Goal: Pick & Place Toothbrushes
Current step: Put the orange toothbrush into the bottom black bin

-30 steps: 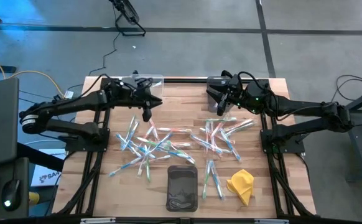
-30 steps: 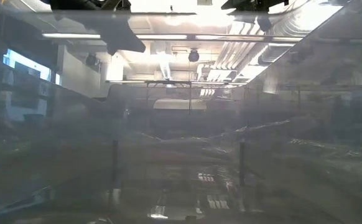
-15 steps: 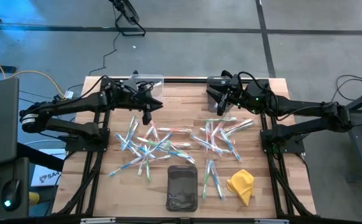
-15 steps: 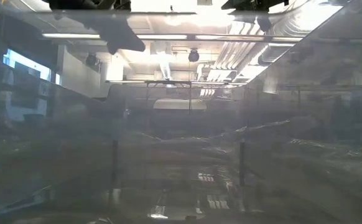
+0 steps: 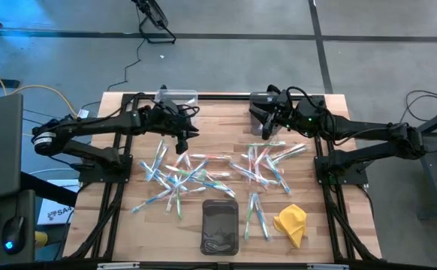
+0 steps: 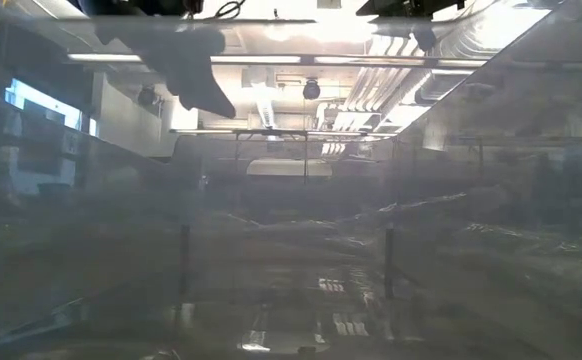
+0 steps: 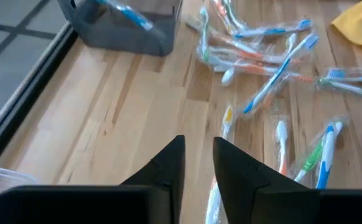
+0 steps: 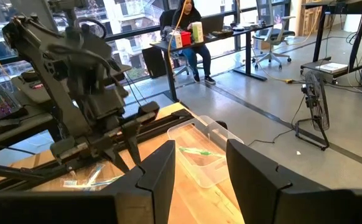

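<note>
On table: dozens of toothbrushes (image 5: 196, 174); left pincer (image 7: 196, 163), right pincer (image 8: 199, 163) both open, empty.

Wood table (image 5: 226, 124), glossy plastic-wrapped toothbrushes (image 5: 188, 174), cloth (image 5: 290, 223).

I work in a robotics lab inside an office: my light wooden slat table (image 5: 226, 112) stands on grey concrete floor (image 5: 226, 60), and a seated person (image 8: 190, 28) works at a black desk (image 8: 221, 34) by big windows (image 8: 131, 15).

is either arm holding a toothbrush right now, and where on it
No. The left tool hangs above the wooden table with an empty gap between its fingers. The right tool, near the clear bin, is empty too.
</note>
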`<act>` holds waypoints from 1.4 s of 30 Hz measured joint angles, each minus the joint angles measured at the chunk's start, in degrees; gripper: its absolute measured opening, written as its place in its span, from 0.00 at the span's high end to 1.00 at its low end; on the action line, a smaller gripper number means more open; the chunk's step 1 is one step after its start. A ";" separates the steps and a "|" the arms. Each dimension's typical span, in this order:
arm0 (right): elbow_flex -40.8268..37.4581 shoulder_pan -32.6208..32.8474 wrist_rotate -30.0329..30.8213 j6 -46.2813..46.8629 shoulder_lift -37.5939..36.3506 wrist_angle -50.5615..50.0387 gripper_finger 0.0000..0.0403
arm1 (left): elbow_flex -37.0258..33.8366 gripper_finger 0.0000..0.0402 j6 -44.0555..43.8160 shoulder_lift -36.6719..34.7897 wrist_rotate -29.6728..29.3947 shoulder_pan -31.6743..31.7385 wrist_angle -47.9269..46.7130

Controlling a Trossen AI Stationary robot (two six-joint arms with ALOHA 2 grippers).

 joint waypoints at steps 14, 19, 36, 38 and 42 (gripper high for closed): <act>0.00 0.00 0.01 0.02 0.00 -1.69 0.66 | 0.00 0.73 0.42 11.35 0.13 0.00 -0.09; -0.01 0.02 0.01 0.32 0.00 -3.29 0.66 | 0.00 0.73 0.44 14.62 3.42 0.00 -0.07; -0.01 0.02 0.01 0.45 0.00 -3.33 0.66 | 0.00 0.73 0.76 21.75 4.19 -0.45 0.12; -0.01 0.00 0.03 0.45 0.00 -3.33 0.66 | 0.00 0.73 0.98 22.15 4.37 -0.97 0.53; -0.01 0.02 0.02 0.45 0.00 -3.34 0.66 | 0.00 0.73 2.02 22.92 4.39 -2.84 2.09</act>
